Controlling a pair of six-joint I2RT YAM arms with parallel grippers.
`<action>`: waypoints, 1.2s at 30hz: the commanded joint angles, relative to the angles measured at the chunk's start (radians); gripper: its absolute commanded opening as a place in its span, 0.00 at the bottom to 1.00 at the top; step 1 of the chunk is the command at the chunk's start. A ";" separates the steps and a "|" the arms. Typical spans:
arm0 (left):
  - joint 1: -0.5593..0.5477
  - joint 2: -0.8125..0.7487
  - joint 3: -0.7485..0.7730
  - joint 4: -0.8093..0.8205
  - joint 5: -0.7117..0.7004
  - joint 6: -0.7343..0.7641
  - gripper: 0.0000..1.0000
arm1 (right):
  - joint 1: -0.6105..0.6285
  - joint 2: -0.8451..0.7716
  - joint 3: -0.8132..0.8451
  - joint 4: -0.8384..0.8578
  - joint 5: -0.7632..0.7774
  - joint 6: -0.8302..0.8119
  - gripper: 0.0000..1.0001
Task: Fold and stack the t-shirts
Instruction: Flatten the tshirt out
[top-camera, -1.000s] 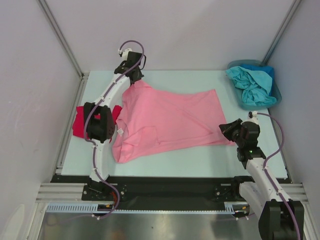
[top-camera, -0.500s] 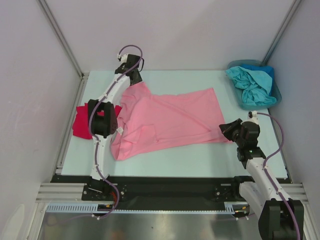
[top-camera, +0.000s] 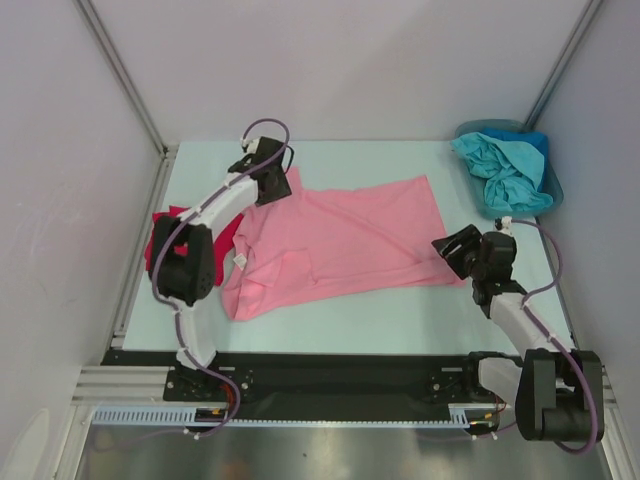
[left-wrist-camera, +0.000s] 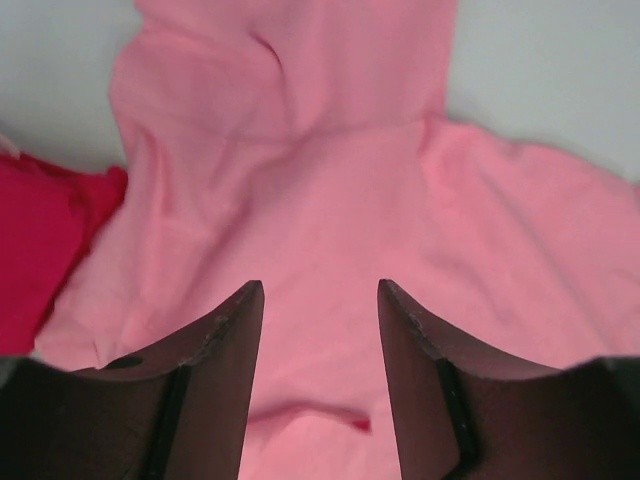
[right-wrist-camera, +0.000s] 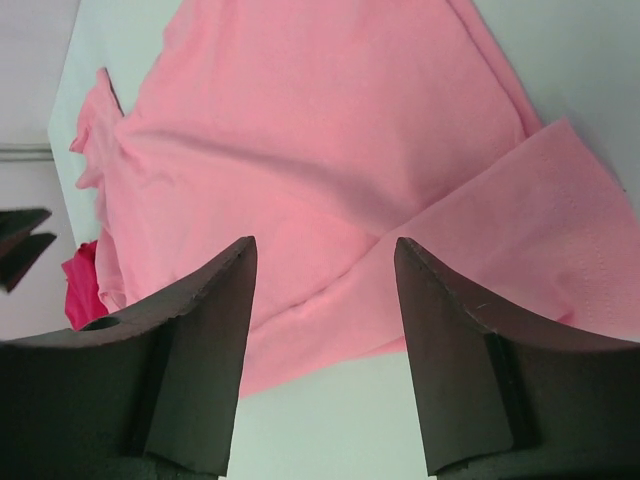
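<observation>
A light pink t-shirt (top-camera: 340, 240) lies flat across the middle of the bench (top-camera: 400, 312), long axis left to right, hem toward the right edge. A small white tag (top-camera: 241, 262) at its left end, perhaps a neck label, is unreadable. The left pincer (left-wrist-camera: 320, 288) and right pincer (right-wrist-camera: 325, 242) hang spread above it, empty. A red t-shirt (top-camera: 160, 232) lies at the left edge; teal t-shirts (top-camera: 500, 175) fill the far-right corner bin (top-camera: 555, 186).

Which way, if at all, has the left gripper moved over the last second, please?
Yes. The left gripper has drawn back from the table's far edge toward the near side, now above the pink t-shirt, jaws open.
</observation>
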 joint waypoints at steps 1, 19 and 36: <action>-0.068 -0.244 -0.196 0.121 0.037 -0.057 0.55 | 0.026 0.005 0.048 0.051 -0.008 0.035 0.63; -0.306 -0.709 -0.879 0.249 0.020 -0.203 0.52 | 0.015 -0.144 -0.020 -0.047 0.018 0.009 0.61; -0.267 -0.474 -0.744 0.215 -0.026 -0.059 0.52 | -0.001 -0.238 -0.023 -0.110 0.017 -0.018 0.59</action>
